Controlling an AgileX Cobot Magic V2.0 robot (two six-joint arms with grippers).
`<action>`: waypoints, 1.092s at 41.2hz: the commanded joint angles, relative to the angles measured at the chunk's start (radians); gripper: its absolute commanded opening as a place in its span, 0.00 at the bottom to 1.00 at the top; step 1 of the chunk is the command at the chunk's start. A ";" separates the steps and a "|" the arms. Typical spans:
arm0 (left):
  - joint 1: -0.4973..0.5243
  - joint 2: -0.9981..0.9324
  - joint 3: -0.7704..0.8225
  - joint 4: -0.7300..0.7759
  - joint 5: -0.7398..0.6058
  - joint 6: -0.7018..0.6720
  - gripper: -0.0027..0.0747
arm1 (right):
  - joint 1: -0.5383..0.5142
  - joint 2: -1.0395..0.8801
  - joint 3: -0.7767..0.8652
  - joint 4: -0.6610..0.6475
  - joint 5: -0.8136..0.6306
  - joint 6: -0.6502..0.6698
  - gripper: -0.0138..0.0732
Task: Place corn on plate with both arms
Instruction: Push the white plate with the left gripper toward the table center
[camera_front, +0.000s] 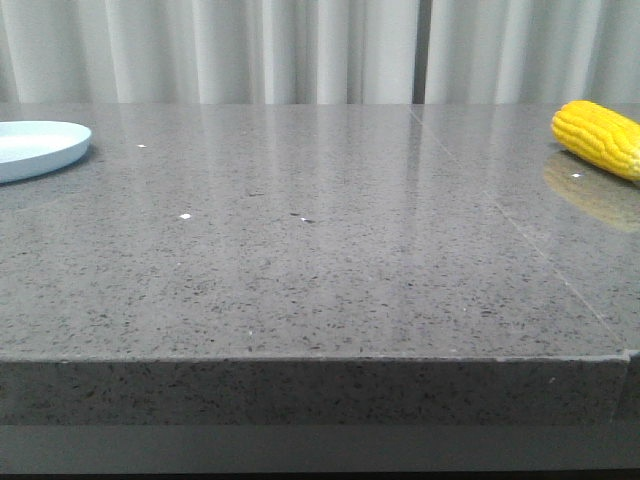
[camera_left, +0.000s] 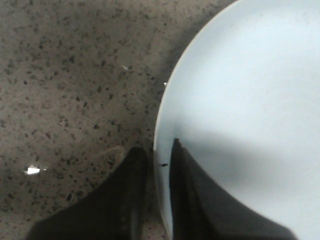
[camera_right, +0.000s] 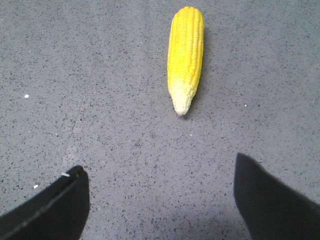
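The pale blue-white plate (camera_front: 35, 147) lies at the table's far left edge of the front view. In the left wrist view my left gripper (camera_left: 159, 156) is shut on the plate's rim (camera_left: 161, 140), one finger outside on the table side, one finger over the plate's inside. The yellow corn (camera_front: 600, 137) lies at the far right of the table. In the right wrist view the corn (camera_right: 185, 56) lies ahead of my right gripper (camera_right: 161, 172), pale tip toward it. That gripper is open wide, empty, apart from the corn. Neither gripper shows in the front view.
The grey speckled stone table (camera_front: 320, 250) has a seam (camera_front: 520, 225) running toward the right front. Its front edge (camera_front: 320, 358) is close to the camera. White curtains (camera_front: 320, 50) hang behind the table.
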 joint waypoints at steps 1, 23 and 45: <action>-0.004 -0.049 -0.033 -0.028 -0.025 0.002 0.01 | -0.006 0.006 -0.029 -0.010 -0.071 -0.005 0.86; -0.070 -0.116 -0.034 -0.254 0.041 0.136 0.01 | -0.006 0.006 -0.029 -0.010 -0.071 -0.005 0.86; -0.445 -0.121 -0.034 -0.260 -0.004 0.136 0.01 | -0.006 0.006 -0.029 -0.010 -0.071 -0.005 0.86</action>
